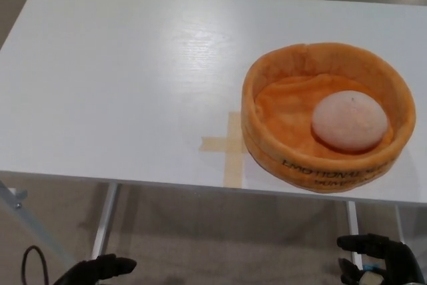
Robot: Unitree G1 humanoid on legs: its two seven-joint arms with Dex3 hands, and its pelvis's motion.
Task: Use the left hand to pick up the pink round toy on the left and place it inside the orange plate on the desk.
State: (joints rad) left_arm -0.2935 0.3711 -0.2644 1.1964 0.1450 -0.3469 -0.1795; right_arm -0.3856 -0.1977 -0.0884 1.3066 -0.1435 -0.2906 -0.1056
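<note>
The pink round toy (pixel 349 121) lies inside the orange soft-walled plate (pixel 267 145) at the right side of the white desk (pixel 120 85), resting toward the plate's right half. My left hand (pixel 97 270) shows only as black fingertips at the bottom left edge, below the desk's front edge and far from the plate. At the bottom right corner sits my right hand (pixel 377 258), also below the desk, holding nothing, its fingers slightly apart.
A cross of tan tape (pixel 227 145) marks the desk just left of the plate. Metal desk legs (pixel 105 215) and a black cable (pixel 30 261) show under the front edge, over a beige floor.
</note>
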